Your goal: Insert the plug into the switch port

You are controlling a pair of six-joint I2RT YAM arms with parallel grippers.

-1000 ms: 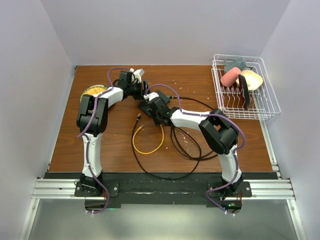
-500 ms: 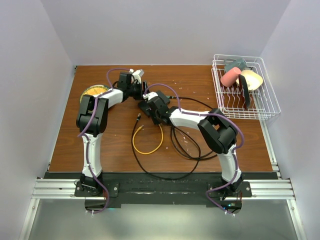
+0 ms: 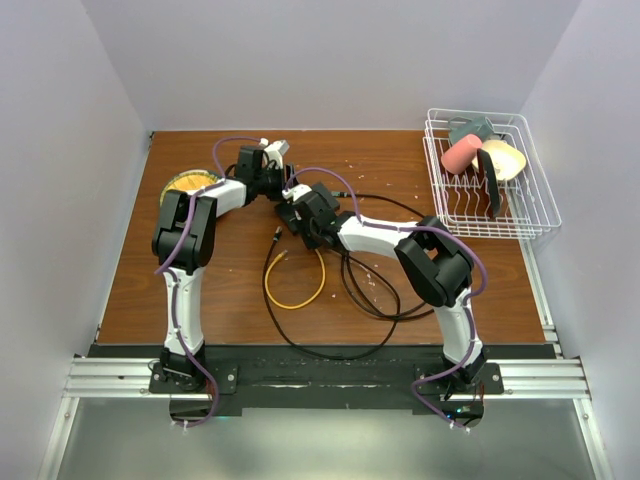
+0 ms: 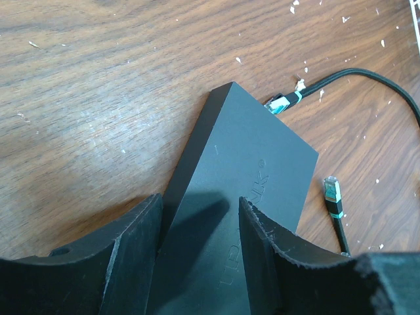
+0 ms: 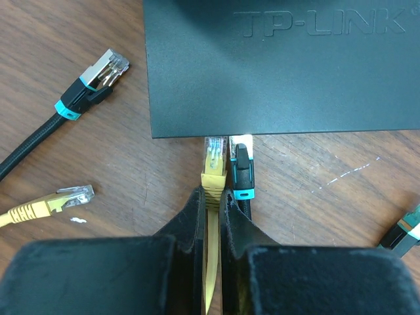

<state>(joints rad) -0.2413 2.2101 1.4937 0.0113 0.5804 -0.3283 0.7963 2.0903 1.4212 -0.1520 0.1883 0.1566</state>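
Wooden table (image 3: 150,280) bears the TP-Link switch (image 5: 275,72), lying flat. Left gripper (image 4: 200,207) straddles its end, fingers apart; grasp cannot be confirmed. Right gripper (image 5: 212,195) is clenched on the yellow cable (image 5: 211,275). The yellow plug (image 5: 215,161) touches the switch's port edge, beside a black plug (image 5: 242,164).

The switch (image 5: 275,72) hides its port row and whether the yellow plug (image 5: 214,164) has entered.
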